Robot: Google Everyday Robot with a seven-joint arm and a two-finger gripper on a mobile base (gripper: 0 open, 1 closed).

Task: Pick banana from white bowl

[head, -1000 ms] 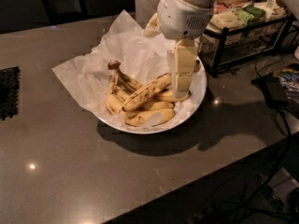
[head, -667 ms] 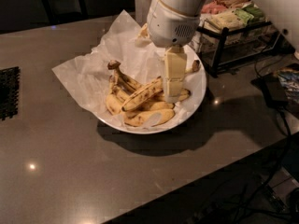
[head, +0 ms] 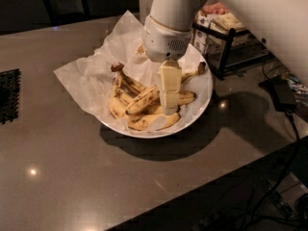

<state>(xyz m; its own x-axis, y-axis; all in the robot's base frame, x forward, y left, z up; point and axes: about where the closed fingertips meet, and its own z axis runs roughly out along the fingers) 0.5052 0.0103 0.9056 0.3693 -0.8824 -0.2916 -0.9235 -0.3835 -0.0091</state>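
A large white bowl (head: 202,102) sits on the grey table, lined with crinkled white paper, with several speckled yellow bananas in it. A curved bunch (head: 126,91) lies on the left side of the bowl. The banana (head: 186,97) lies across the middle, partly hidden behind my gripper. A thin stem with a dark tip (head: 197,70) sticks out to the right. My gripper (head: 169,109) hangs straight down from the white arm, low in the bowl, its tip among the bananas at the centre.
The crinkled white paper (head: 84,78) spreads left and behind the bowl. A black wire rack (head: 226,42) with packets stands at the back right. A black adapter and cable (head: 281,94) lie at the right. A black mat (head: 8,95) is at the left edge. The table's front edge runs diagonally at the lower right.
My gripper has moved left and down, from over the bowl's right side to its centre, down among the bananas. The bananas have not visibly shifted.
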